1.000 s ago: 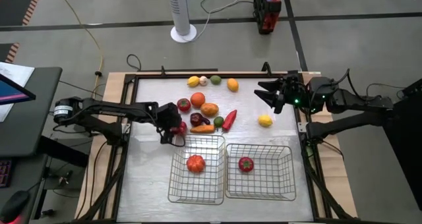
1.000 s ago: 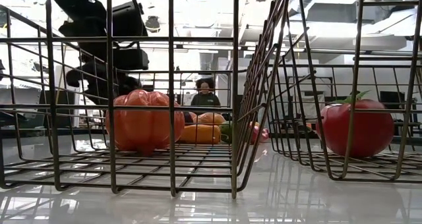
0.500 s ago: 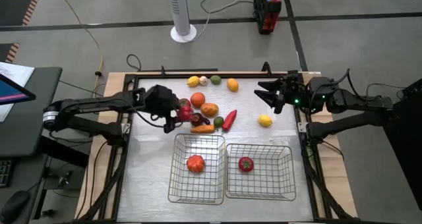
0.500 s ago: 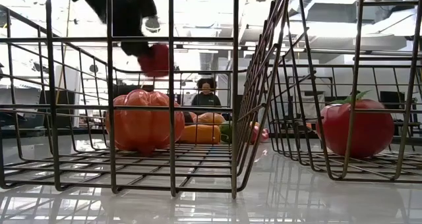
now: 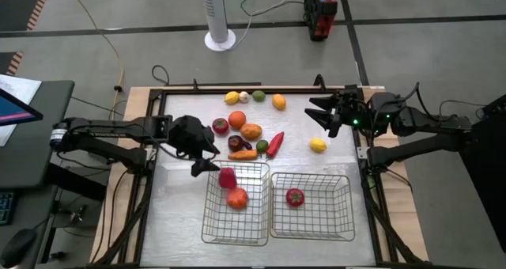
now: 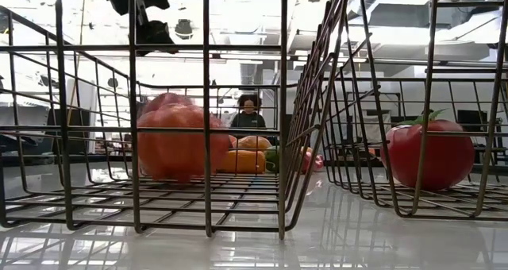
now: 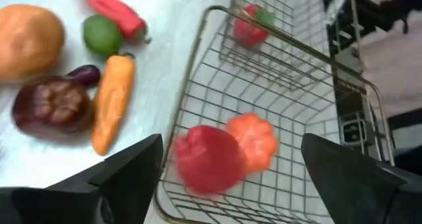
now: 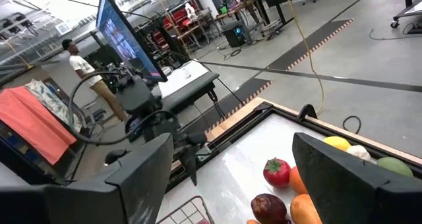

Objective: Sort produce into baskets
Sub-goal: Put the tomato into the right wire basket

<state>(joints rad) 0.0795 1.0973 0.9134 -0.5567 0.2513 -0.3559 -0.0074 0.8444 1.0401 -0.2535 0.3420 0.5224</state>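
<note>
My left gripper [image 5: 204, 163] is open and empty above the far left corner of the left wire basket [image 5: 212, 221]. A red round fruit [image 7: 208, 161] lies in that basket beside an orange tomato [image 7: 256, 141]. The right basket [image 5: 341, 214] holds a red tomato [image 5: 294, 196]. Loose produce lies on the table beyond the baskets: a carrot [image 7: 112, 102], a dark purple piece [image 7: 53, 105], a green one [image 7: 102, 34], a red pepper [image 5: 274, 144] and oranges [image 5: 236, 119]. My right gripper [image 5: 320, 115] is open and empty at the table's far right.
A lemon [image 5: 318, 145] lies alone below my right gripper. Another lemon [image 5: 232, 98], a whitish piece [image 5: 243, 96] and a yellow-orange fruit [image 5: 278, 102] lie by the far edge. A person [image 6: 248, 115] shows in the room beyond the table.
My left gripper rose with the red fruit from the table just beyond the left basket, moved toward the far edge and then back toward the left basket, and let go. The red fruit has dropped into the left basket beside the orange tomato.
</note>
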